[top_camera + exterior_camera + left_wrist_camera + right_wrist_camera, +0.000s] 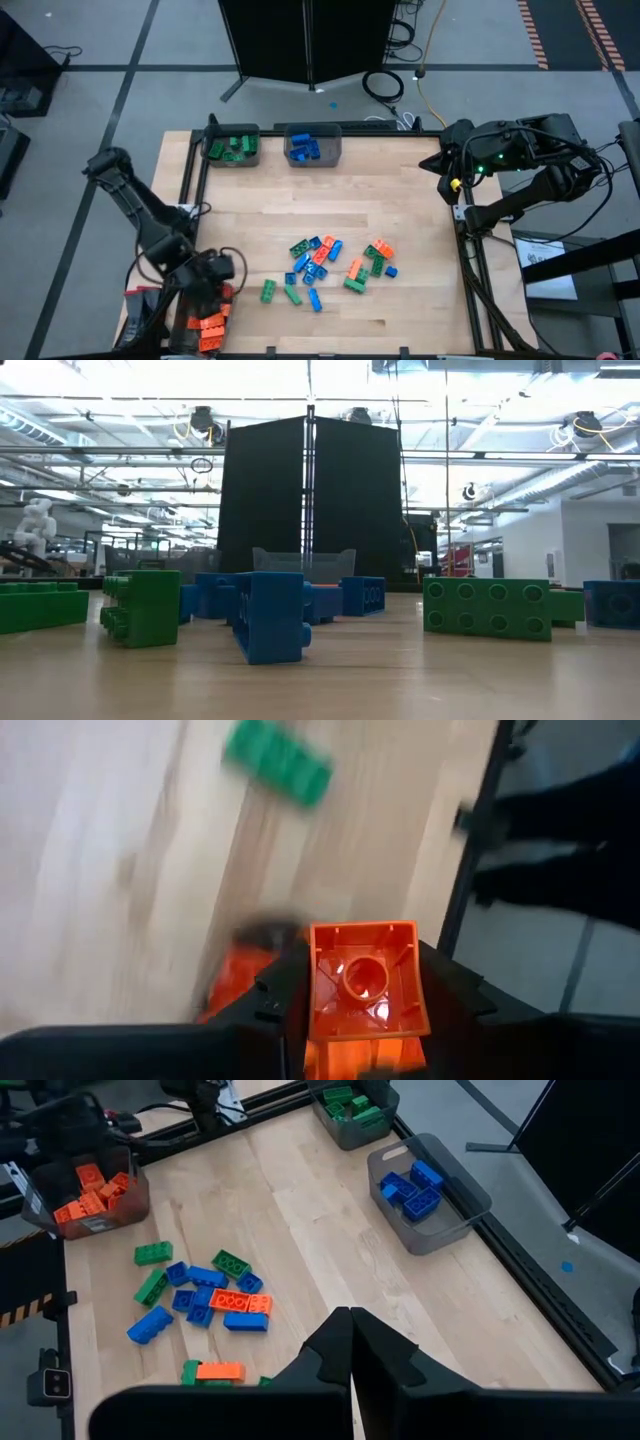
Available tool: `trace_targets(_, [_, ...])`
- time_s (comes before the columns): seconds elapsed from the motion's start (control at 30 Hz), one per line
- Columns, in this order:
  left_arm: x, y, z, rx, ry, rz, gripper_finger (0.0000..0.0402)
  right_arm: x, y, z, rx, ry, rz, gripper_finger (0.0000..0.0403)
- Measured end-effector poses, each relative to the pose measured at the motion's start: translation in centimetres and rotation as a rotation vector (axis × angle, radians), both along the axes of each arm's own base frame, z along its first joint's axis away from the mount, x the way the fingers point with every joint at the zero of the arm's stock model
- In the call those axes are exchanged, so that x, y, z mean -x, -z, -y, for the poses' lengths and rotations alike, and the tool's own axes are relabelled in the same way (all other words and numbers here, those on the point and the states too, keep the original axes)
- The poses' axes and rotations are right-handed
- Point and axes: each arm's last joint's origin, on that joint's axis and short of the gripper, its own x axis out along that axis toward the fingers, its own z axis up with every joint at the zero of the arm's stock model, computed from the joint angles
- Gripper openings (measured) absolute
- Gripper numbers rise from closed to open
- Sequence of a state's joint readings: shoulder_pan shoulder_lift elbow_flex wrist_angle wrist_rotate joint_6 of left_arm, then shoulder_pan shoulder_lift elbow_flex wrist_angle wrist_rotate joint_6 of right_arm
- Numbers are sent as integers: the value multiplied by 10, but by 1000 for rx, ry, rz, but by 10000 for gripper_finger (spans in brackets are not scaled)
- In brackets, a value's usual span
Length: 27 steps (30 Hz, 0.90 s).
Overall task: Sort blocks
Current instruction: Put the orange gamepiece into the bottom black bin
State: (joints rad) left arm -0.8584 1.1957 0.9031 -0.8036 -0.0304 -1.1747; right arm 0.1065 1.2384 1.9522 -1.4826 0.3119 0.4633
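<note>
Orange brick (362,982) sits clamped in my left tool (212,290), which hovers over the bin of orange bricks (88,1192) at the worktop's (400,190) near left corner. My right tool (350,1342) is clenched empty, parked high over the worktop just inside the right edge. Mixed loose blocks (330,268) lie mid-worktop; green bin (232,147) and blue bin (313,146) stand along the far edge.

A pale wooden table (400,200) with a dark metal frame carries three translucent grey rectangular bins (313,147) near its edges, and a loose cluster of small studded plastic blocks (325,265) in orange, green and blue near the middle.
</note>
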Motion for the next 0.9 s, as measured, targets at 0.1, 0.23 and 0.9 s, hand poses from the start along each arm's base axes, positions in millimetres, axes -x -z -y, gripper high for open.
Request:
trace_targets(0.1, [14,2,6,-4,-9,-72,125,0,0,0,0,0,0,0])
trace_targets(0.23, [29,4,12,-9,-43,-135,125,0,0,0,0,0,1,0])
trace_targets(0.9, [52,21,30,-84,6,-308,131,-1,0,0,2,-2,6,0])
